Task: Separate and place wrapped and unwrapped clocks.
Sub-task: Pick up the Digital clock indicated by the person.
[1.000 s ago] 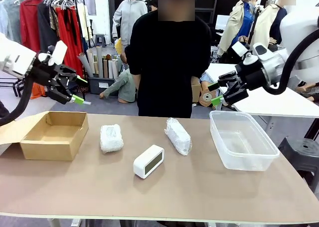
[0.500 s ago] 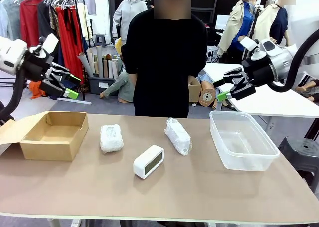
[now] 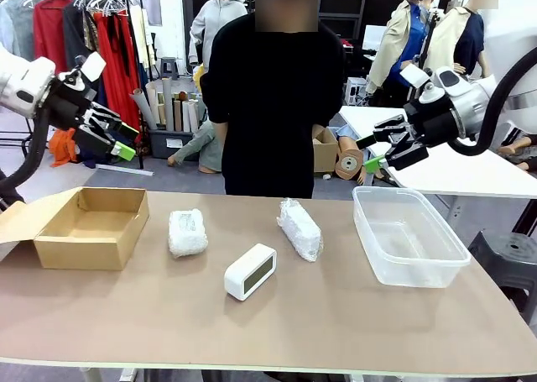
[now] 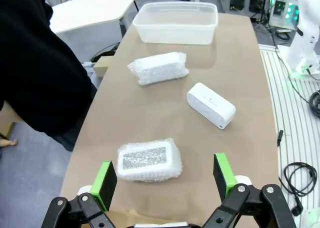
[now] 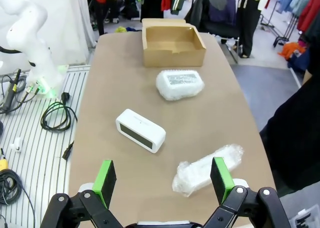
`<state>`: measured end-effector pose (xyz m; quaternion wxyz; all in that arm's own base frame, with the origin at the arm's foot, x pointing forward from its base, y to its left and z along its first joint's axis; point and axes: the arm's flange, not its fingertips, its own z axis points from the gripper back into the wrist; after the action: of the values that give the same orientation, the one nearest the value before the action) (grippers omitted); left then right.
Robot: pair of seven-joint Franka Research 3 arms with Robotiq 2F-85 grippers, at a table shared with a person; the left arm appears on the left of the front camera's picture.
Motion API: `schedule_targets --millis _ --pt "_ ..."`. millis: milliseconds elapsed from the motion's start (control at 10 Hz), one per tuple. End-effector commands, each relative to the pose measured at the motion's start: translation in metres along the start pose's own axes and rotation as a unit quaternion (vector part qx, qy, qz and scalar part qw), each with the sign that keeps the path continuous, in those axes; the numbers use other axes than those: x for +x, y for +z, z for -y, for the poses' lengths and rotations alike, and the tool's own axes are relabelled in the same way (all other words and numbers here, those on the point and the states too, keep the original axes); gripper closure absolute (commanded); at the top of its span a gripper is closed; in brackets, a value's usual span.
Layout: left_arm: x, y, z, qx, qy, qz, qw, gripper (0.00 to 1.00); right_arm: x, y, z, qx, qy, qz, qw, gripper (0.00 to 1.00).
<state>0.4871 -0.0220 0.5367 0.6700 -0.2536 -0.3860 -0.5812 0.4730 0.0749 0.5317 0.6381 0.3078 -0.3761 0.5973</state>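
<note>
L fingers (image 3: 123,151) & R fingers (image 3: 370,164) wide open, empty. Wrapped clock (image 3: 187,232) left of bare clock (image 3: 250,271): prob soft, slippery; grab its middle.

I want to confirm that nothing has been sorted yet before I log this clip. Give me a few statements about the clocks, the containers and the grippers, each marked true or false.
1. The left gripper and the right gripper are both open, above the table, and hold nothing. True.
2. The bare white clock lies in the cardboard box. False: it lies on the table, between the left wrapped bundle and the right wrapped bundle, nearer the robot.
3. The clear plastic tub stands at the robot's right end of the table. True.
4. One wrapped bundle sits in the tub. False: both bundles lie on the table, outside it.
</note>
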Motion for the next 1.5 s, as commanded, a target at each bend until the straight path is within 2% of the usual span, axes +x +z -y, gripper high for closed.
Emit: schedule_targets --millis 0,700,800,900,1400 --pt "0.002 0.004 -0.005 -0.012 0.003 -0.013 1.000 0.00 -0.002 0.006 0.004 0.004 0.011 -0.008 1.000 0.00" --pt "-0.002 0.002 -0.007 -0.021 -0.013 -0.026 0.999 0.00 -0.007 0.010 0.019 0.014 -0.003 -0.002 1.000 0.00" --pt "-0.003 0.002 -0.007 -0.007 -0.022 -0.036 0.999 0.00 -0.008 0.010 0.019 -0.002 -0.005 -0.006 1.000 0.00" --pt "-0.003 0.000 -0.003 -0.012 -0.007 -0.018 1.000 0.00 -0.010 0.009 0.014 0.007 -0.011 0.002 1.000 0.00" --pt "-0.003 0.000 -0.003 -0.012 -0.007 -0.018 1.000 0.00 -0.010 0.009 0.014 0.007 -0.011 0.002 1.000 0.00"
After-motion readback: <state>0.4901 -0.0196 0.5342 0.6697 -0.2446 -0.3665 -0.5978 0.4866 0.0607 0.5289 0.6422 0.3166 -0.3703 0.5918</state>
